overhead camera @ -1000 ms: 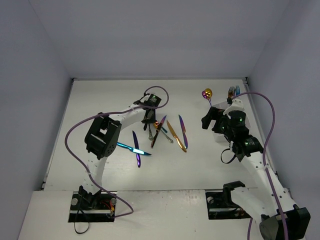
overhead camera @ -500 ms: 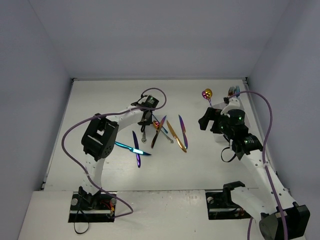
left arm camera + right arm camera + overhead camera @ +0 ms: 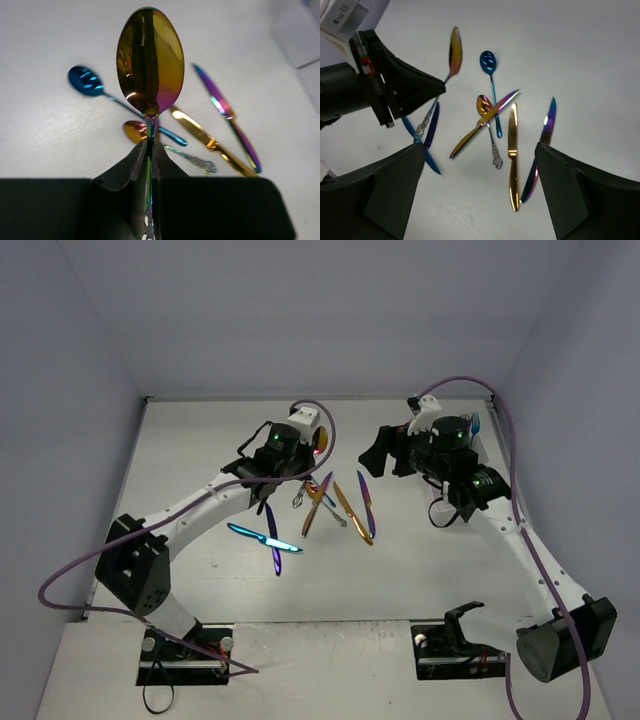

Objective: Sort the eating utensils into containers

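The left gripper (image 3: 150,152) was clamped tight on the neck of a gold spoon (image 3: 150,60) and held it up off the table (image 3: 595,50). The bowl stuck out past the fingertips and the handle ran back between them. The right gripper (image 3: 480,150) hung spread wide and empty over the loose pile. Seven pieces lay there: two spoons – a blue spoon (image 3: 488,60) and a small spoon (image 3: 482,105) – and five knives (image 3: 512,150), in gold, rainbow, purple and blue.
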